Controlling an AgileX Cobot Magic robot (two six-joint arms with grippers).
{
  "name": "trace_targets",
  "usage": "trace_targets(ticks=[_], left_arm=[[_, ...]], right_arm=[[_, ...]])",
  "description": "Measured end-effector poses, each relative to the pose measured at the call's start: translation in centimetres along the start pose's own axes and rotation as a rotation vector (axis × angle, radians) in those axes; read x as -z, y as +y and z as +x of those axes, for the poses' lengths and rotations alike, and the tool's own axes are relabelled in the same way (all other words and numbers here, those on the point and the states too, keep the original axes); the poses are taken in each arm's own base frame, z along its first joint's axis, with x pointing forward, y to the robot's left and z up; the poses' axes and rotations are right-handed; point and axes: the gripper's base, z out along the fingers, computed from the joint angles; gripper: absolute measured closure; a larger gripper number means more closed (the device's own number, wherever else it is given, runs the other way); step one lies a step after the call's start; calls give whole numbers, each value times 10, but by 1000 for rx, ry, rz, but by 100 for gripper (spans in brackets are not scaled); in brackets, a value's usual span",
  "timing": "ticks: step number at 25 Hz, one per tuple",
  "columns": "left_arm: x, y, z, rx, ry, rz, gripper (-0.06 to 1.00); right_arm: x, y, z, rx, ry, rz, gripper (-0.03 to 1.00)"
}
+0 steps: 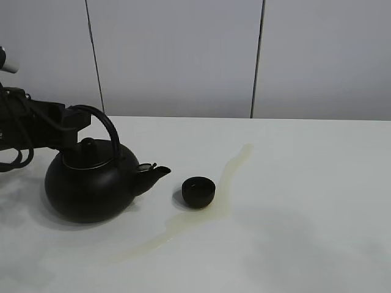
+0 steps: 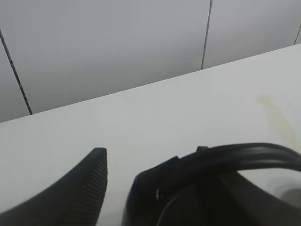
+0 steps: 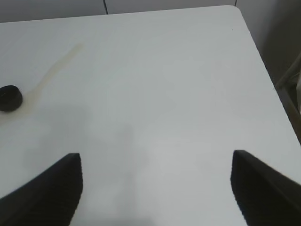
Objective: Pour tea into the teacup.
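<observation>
Overhead: kettle (image 1: 91,186) looks heavy and rigid; take it by the arched handle (image 1: 105,125). Cup (image 1: 198,191) sits at its 3 o'clock, just off the spout; spilled tea (image 1: 229,168) streaks past.

Left wrist: left gripper (image 2: 117,181) at the handle; it's opening, not clamped.

Right wrist: right gripper (image 3: 155,188) fingers wide apart, holding nothing, well clear of the cup.

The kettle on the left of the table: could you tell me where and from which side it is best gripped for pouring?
Probably the arched handle of the kettle: it stands upright over the lid, and the spout faces the teacup. Come from behind on the left, where the left pincer sits at the handle's base.
</observation>
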Motion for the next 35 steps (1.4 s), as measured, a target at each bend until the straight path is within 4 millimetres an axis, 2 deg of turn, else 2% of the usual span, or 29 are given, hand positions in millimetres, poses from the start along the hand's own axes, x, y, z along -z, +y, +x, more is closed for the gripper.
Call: trace_targets(ticks=[3,9,13,20,24,28,35], left_arm=[[1,0,0,0,-3,2,51],[15,-7,11,19,30,10,41],[22,-10,12,12,2,17,39],[32,-11,18,23,27,-14,29],[40,-11,10,18,2,-32,28],[47,-11,-10,-10,-51,-44,28],[64,-9,-31,-50,45,-81,28]], right_arm=[[0,0,0,0,0,0,38],[0,0,0,0,0,-1,38],[0,0,0,0,0,-1,38],[0,0,0,0,0,-1,38],[0,0,0,0,-1,-1,38],[0,0,0,-1,-1,-1,38],[0,0,0,-1,-1,-1,38]])
